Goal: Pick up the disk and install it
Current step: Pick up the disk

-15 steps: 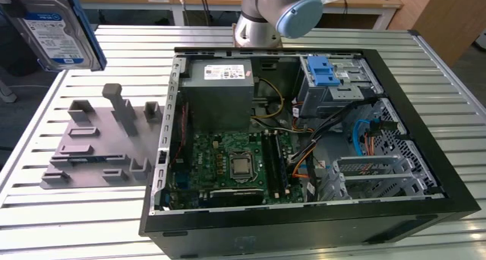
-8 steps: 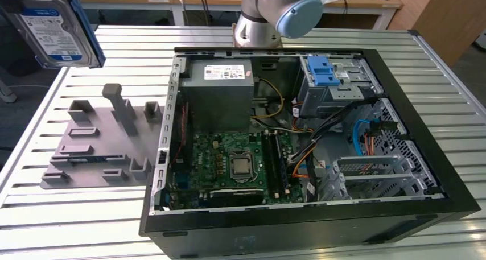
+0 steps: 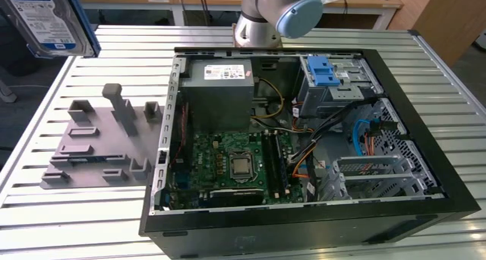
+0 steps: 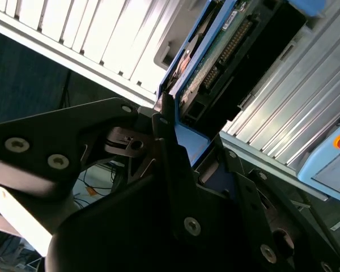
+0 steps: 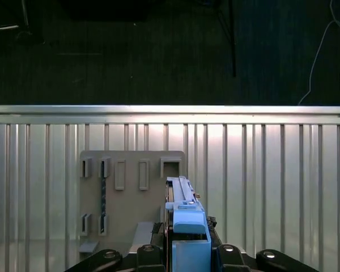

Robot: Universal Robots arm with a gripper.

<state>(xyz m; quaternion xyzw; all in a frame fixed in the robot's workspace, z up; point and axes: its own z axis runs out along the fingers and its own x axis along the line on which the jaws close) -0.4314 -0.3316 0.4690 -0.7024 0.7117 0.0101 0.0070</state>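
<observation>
While the gripper is holding the disk up in the air, at the exterior view's left and well apart from the open computer case, we are judging the risks. The case's sheet-metal walls and loose cables could be snagging the disk's blue frame on any way in, and the narrow edge grip could be letting the smooth drive tilt or slip. We are seeing ribbed, shiny aluminium slats in the table, matt black steel in the boxy case, and a dull grey plastic fixture plate with upright slots and pegs. The disk is looking flat and rectangular, bare metal with a glossy label and plastic edging. The black fingers are pinching it edge-on.
</observation>
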